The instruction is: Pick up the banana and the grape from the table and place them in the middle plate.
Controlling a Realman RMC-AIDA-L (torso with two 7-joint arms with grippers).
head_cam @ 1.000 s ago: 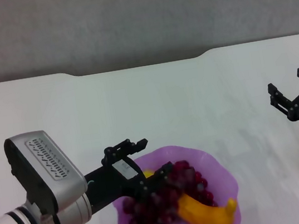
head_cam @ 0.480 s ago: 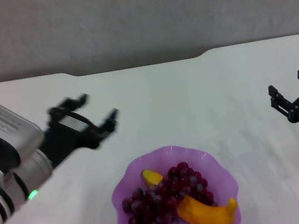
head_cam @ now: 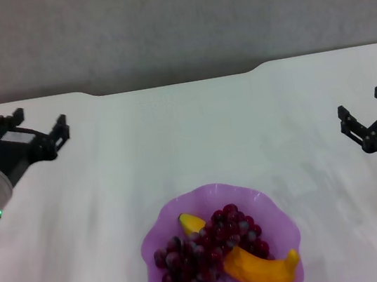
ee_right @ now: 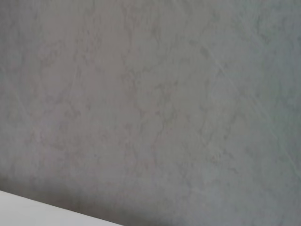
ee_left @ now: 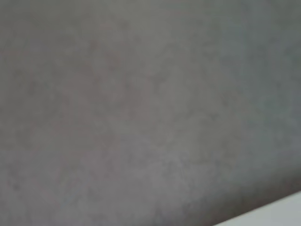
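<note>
Lying in the plate [head_cam: 275,207], the banana [head_cam: 261,270] is half buried under the grape [head_cam: 208,248]; both grippers, left [head_cam: 38,124] and right [head_cam: 364,106], hang spread, empty, well apart.

Grey wall [head_cam: 171,23] behind the tabletop.

Near rim of middle plate [head_cam: 159,220] cut off by bottom edge of my head view. Middle stretch of banana [head_cam: 263,269] hidden under grape [head_cam: 208,248]; only yellow end and lower half show. My left arm cut by left edge, right arm by right edge. Both wrist views: only grey wall [ee_left: 141,103] and sliver of white table [ee_right: 33,212] corner; own fingers not in frame.
</note>
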